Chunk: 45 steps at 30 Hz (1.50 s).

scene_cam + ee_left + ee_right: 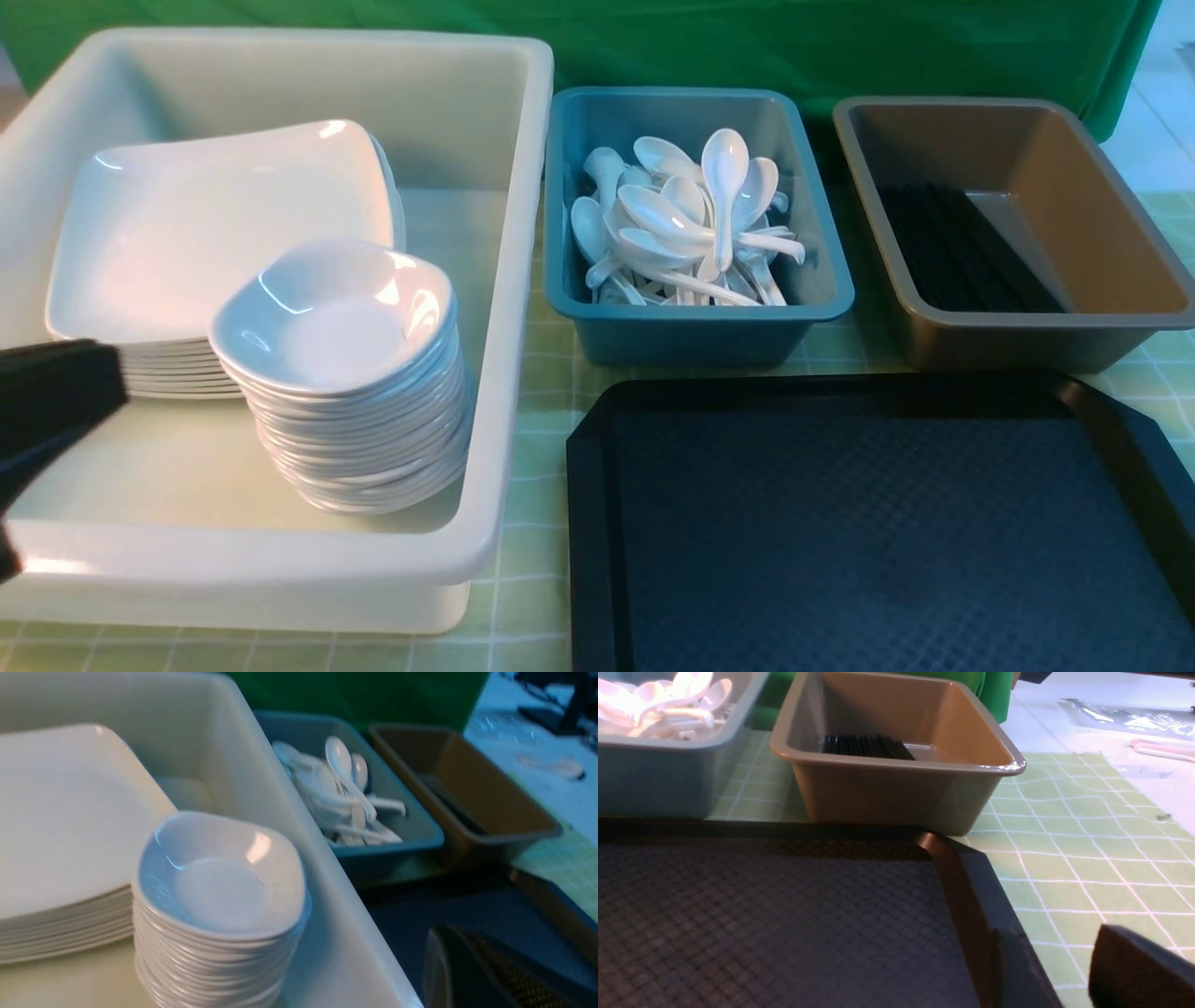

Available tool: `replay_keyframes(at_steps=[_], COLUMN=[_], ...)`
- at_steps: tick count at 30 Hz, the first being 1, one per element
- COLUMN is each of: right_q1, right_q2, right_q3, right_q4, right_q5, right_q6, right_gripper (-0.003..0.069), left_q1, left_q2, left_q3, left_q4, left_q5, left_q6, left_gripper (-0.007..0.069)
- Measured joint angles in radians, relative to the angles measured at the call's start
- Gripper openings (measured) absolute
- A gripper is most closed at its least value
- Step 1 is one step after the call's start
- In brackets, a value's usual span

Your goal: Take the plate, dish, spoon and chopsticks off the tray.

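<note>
Green check cloth under everything. We see the tray (896,532) bare: plate (219,224) and dish (336,313) stacked in the tub (523,280) left of it, spoon (724,182) and chopsticks (962,247) in bins behind it. Clearing looks done; next we'd just retract. Left gripper (47,411) over the tub's near corner, jaw state unclear; right gripper barely visible.

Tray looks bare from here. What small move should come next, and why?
Probably just back the left arm away from the white tub and stop. The tray shows only its textured surface; plates and dishes are stacked in the tub, spoons fill the blue bin, chopsticks lie in the brown bin. Nothing seems left to clear.
</note>
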Motion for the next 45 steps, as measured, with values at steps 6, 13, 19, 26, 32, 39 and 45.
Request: replay_keyframes(at_steps=[6, 13, 19, 26, 32, 39, 45], right_q1=[0.000, 0.000, 0.000, 0.000, 0.000, 0.000, 0.000], right_q2=[0.000, 0.000, 0.000, 0.000, 0.000, 0.000, 0.000], right_q3=[0.000, 0.000, 0.000, 0.000, 0.000, 0.000, 0.000], right_q4=[0.001, 0.001, 0.001, 0.001, 0.001, 0.001, 0.001], right_q5=[0.000, 0.000, 0.000, 0.000, 0.000, 0.000, 0.000], right_q6=[0.000, 0.000, 0.000, 0.000, 0.000, 0.000, 0.002], right_gripper=[0.0239, 0.0239, 0.0239, 0.0239, 0.0241, 0.0241, 0.0241], left_q1=[0.000, 0.000, 0.000, 0.065, 0.148, 0.151, 0.110], left_q2=[-0.115, -0.121, -0.121, -0.251, -0.400, -0.416, -0.416], left_q3=[0.131, 0.212, 0.331, 0.516, 0.652, 0.660, 0.660], left_q4=[0.054, 0.214, 0.257, 0.352, 0.422, 0.433, 0.440], left_q5=[-0.051, -0.097, -0.232, -0.366, -0.362, -0.355, -0.354], left_q6=[0.000, 0.012, 0.016, -0.063, -0.160, -0.204, -0.210], left_gripper=[-0.0018, -0.0018, -0.0018, -0.0018, -0.0018, -0.0018, -0.0018])
